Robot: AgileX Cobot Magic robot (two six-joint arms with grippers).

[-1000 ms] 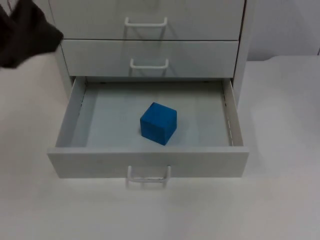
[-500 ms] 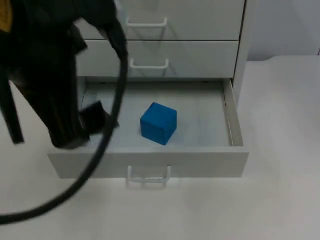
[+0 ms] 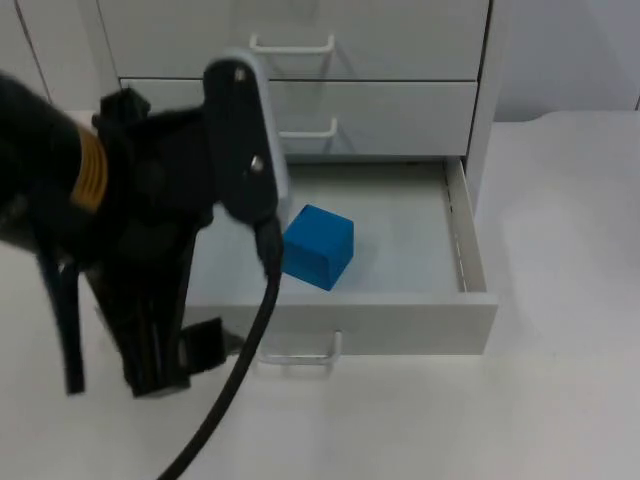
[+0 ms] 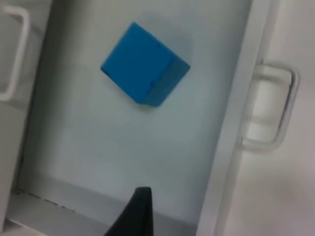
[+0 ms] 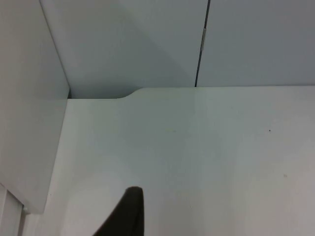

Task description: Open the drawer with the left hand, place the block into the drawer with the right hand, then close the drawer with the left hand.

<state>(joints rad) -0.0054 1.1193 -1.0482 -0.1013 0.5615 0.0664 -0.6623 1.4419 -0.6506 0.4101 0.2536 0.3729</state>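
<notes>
The bottom drawer (image 3: 400, 325) of a white cabinet stands pulled out. A blue block (image 3: 318, 245) lies inside it near the middle, also seen on the drawer floor in the left wrist view (image 4: 140, 64). My left arm reaches down across the drawer's left half, and my left gripper (image 3: 185, 355) hangs at the drawer's front left corner, just left of the white handle (image 3: 300, 355). From the left wrist, the handle (image 4: 275, 108) sits beyond the drawer's front wall (image 4: 231, 123). My right gripper (image 5: 128, 211) waits over bare table beside the cabinet.
Two upper drawers are shut, each with a white handle (image 3: 292, 44) (image 3: 310, 128). The cabinet's side wall (image 5: 29, 123) stands close to the right gripper. White table (image 3: 560, 250) stretches right of the cabinet, up to the grey partition wall (image 5: 256, 39).
My left arm has swung from the upper left corner down over the drawer's left side to its front left corner. The block and the drawer have stayed put.
</notes>
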